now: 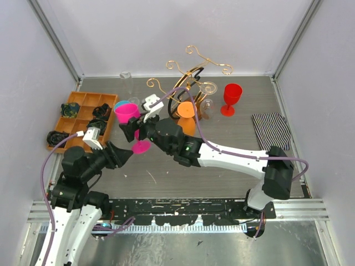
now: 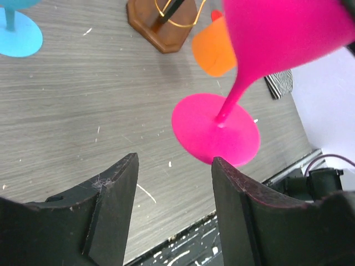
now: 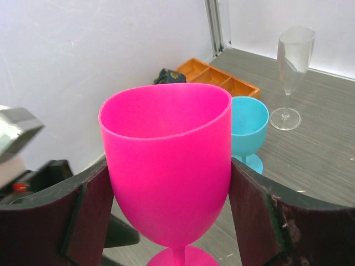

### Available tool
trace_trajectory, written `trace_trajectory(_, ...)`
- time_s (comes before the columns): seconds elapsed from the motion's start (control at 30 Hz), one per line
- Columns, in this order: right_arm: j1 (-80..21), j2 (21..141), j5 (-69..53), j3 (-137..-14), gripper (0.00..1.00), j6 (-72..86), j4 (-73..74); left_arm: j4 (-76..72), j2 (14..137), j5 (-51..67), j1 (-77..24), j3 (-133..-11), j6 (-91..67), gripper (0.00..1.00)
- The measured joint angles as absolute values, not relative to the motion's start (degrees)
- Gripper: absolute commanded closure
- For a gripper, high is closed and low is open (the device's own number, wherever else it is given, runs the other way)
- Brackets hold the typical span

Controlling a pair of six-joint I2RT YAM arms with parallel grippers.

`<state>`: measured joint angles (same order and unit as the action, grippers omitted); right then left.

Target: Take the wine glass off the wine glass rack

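The bright pink plastic wine glass, frame centre-left, is clamped by the right tool; the left tool is held apart; level lowering is advised.

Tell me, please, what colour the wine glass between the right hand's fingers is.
The wine glass is bright pink; the right wrist view shows it best.

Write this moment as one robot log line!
right gripper: shut on pink glass | left gripper: open, empty, near its foot | rack: pink glass off it
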<state>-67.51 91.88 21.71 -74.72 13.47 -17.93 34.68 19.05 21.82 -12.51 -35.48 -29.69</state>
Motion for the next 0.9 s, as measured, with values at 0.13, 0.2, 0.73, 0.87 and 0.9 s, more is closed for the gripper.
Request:
trace_trajectory(0.13, -67.64, 89.86, 21.87, -74.72, 0.4, 13.93, -17.45, 30.65, 19.88, 20.64, -12.51, -34.3, -30.44, 0.38)
trace_trajectory(0.2, -67.72, 89.62, 21.82, -74.72, 0.4, 14.37, -17.54, 28.23, 21.28, 20.73, -12.51, -34.37, -30.81, 0.38)
trace_trajectory(0.73, -68.4, 89.6, 21.54, -74.81, 0.4, 14.46, -17.39, 20.21, 26.33, 26.89, -12.53, -36.01, -35.2, 0.38)
trace_trajectory(0.87, -68.42, 89.62, 20.86, -75.35, 0.4, 14.61, -17.06, 19.2, 26.87, 28.08, -12.64, -36.01, -36.21, 0.38)
trace_trajectory(0.9, -68.45, 89.62, 20.6, -75.7, 0.4, 14.85, -16.84, 19.07, 27.07, 28.21, -12.75, -36.01, -36.34, 0.38)
